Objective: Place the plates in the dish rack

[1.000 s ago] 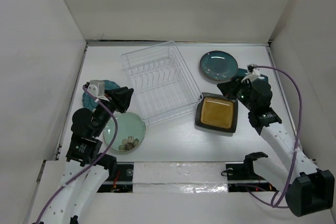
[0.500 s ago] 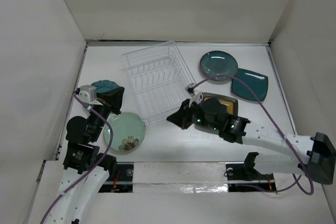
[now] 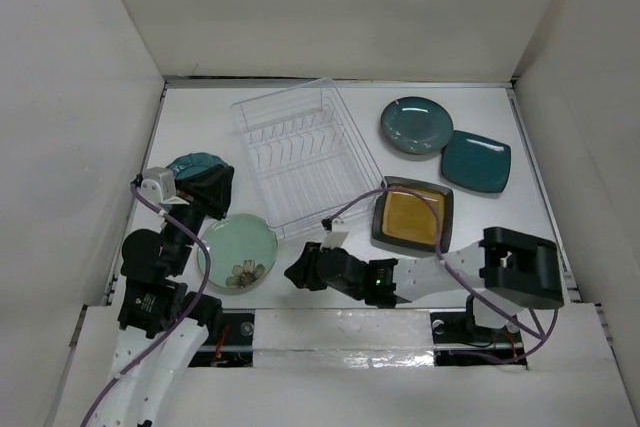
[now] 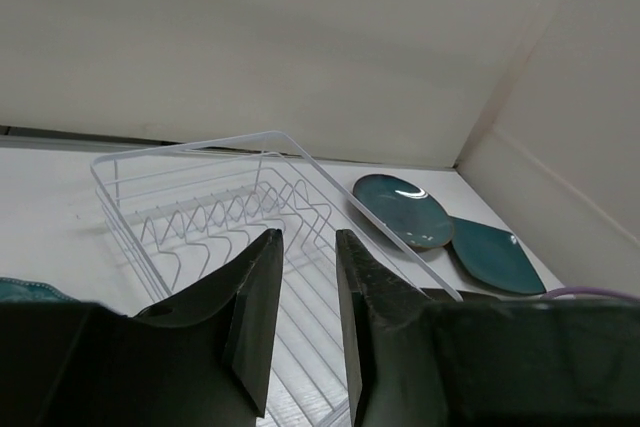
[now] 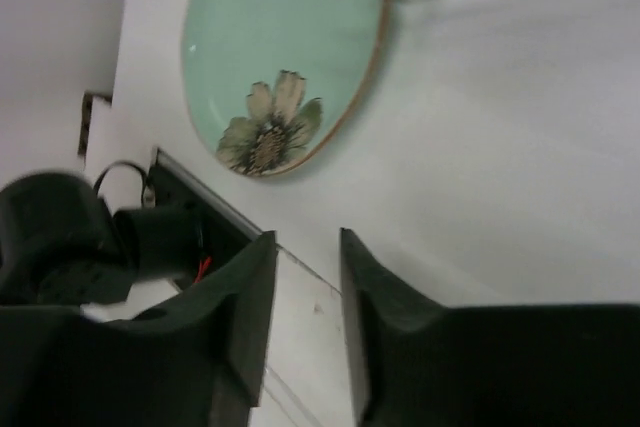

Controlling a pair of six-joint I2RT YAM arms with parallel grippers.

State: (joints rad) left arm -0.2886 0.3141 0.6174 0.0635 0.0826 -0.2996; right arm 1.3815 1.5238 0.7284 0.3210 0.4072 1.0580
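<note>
Top view: the green flower plate (image 3: 238, 252) lies flat at lower left, just left of the right gripper (image 3: 296, 273), whose fingers stand slightly parted, empty and touching nothing. The left gripper (image 4: 308, 235), likewise narrowly parted and empty, hangs over part of the scalloped teal plate (image 3: 188, 162) at left. The clear dish rack (image 3: 305, 157) sits at centre. The amber square plate (image 3: 412, 217), round dark teal plate (image 3: 416, 125) and square teal plate (image 3: 476, 160) lie flat at right.

A flat white matte tabletop (image 3: 200, 127) sits boxed in by plain off-white panel walls: a back wall (image 3: 340, 7) along its far edge, a left wall (image 3: 70, 107) and a right wall (image 3: 590, 97). A glossy taped white strip (image 3: 340, 325) runs along the near edge. Light is soft and even.
</note>
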